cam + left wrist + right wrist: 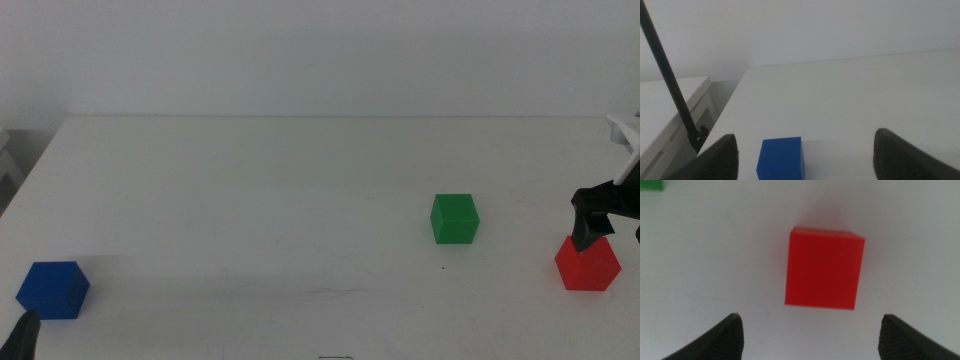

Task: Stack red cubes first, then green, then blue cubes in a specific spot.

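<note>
Red cube [824,268] sits untouched below the wide-open right end effector [810,330]

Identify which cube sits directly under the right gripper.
The red cube: the right gripper hovers over it, open; green cube and blue cube sit apart.

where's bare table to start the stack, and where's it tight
Free: the white table between the blue cube and green cube, and behind them. Tight: the right edge, where the open right gripper hangs over the red cube.
</note>
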Robot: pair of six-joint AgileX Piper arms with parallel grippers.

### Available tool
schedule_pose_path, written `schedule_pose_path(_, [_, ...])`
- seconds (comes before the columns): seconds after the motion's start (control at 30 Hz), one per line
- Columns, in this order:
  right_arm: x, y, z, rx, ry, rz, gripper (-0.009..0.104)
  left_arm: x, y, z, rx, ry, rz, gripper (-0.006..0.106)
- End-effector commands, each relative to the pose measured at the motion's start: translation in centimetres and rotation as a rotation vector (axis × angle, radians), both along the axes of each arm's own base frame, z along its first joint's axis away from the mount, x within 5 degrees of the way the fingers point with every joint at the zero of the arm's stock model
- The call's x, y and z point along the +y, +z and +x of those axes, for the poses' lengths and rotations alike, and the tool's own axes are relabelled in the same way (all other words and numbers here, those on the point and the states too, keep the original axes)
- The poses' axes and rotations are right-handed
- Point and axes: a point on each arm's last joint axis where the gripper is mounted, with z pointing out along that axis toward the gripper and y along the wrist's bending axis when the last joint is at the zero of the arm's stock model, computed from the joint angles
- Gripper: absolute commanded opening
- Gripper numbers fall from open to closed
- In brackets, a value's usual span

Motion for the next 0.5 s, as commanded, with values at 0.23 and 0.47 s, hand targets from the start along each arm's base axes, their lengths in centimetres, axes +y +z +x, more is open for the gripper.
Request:
schedule_pose_path(0.23, [-1.3,-0.2,1.5,-0.070,-0.012,-0.023,0.081,0.0,1.0,-0.1,-0.109,0.002,-0.020,0.091])
schedule_pose_path(0.47, [-1.2,-1.4,2.4,-0.085,-0.013,-0.016,0.081,0.0,1.0,-0.1,-0.109,0.002,-0.020,0.091])
